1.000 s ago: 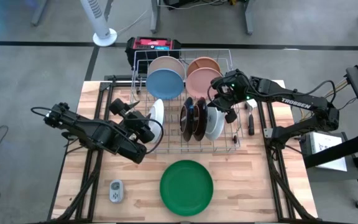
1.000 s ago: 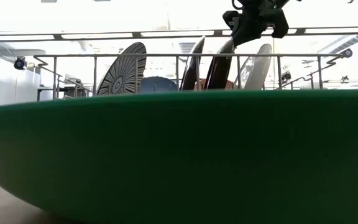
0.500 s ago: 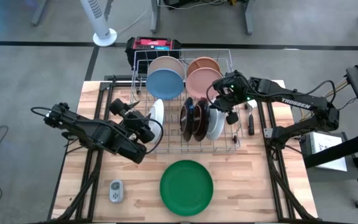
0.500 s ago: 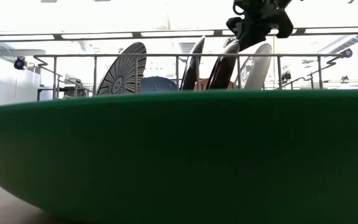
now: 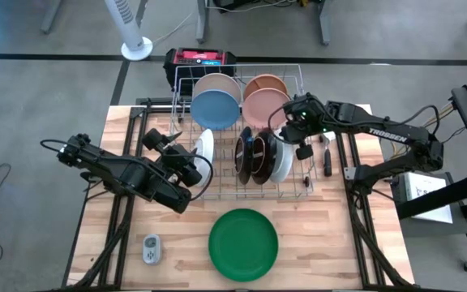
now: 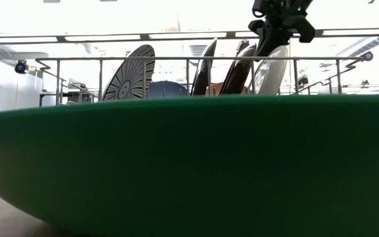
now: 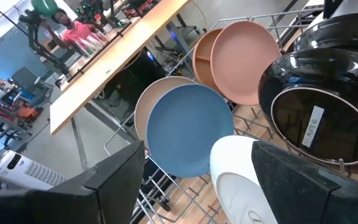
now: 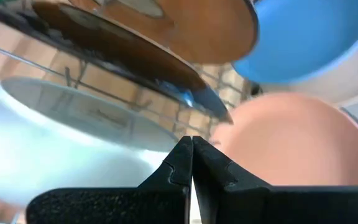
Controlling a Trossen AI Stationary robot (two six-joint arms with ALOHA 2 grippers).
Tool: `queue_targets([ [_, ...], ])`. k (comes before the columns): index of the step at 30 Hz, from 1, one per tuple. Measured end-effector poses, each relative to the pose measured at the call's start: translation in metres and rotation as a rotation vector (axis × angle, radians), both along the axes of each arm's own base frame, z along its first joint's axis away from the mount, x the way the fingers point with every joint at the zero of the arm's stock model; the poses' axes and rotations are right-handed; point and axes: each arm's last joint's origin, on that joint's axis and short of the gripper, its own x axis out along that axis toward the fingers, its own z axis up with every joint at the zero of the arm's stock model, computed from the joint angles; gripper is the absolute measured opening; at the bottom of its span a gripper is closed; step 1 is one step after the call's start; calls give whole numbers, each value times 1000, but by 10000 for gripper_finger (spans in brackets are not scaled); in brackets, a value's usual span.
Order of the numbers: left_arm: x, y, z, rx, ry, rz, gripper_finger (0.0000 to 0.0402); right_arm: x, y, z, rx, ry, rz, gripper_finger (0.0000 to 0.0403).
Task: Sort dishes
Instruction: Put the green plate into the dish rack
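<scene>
While the right end effector [image 5: 299,139] hovers pressed together above the white plate [image 5: 281,161] in the wire rack [image 5: 302,188], left end effector [image 5: 191,169] spread beside the rack's striped plate [image 5: 204,146], green plate [image 5: 243,244] flat on the tabletop [image 5: 331,243]

Wooden table [image 5: 96,211]: wire rack [image 5: 294,77], green plate [image 5: 243,244] (flat), grey gadget [image 5: 151,248].

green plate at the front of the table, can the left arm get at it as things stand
Probably yes. The green plate lies flat on bare table, outside the wire rack, with nothing on it. The left gripper is open at the rack's left side, and the table between looks free.
</scene>
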Motion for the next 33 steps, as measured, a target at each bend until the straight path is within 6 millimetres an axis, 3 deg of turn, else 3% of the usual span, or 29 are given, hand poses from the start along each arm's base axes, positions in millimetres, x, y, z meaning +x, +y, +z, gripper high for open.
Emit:
queue_targets([
  [9, 2, -8, -3, -142, 3, -39, 284, -29, 8, 32, -83, -102, -100, 0],
  [18, -5, -45, -3, -275, -21, -201, 284, -58, 25, 57, 105, -333, -299, 0],
  [26, -1, -94, -17, -358, -46, -351, 284, -62, 55, 54, 269, -335, -287, 0],
  [33, 9, -123, -45, -330, 51, -388, 281, -53, 93, 30, 374, -243, -187, 0],
])
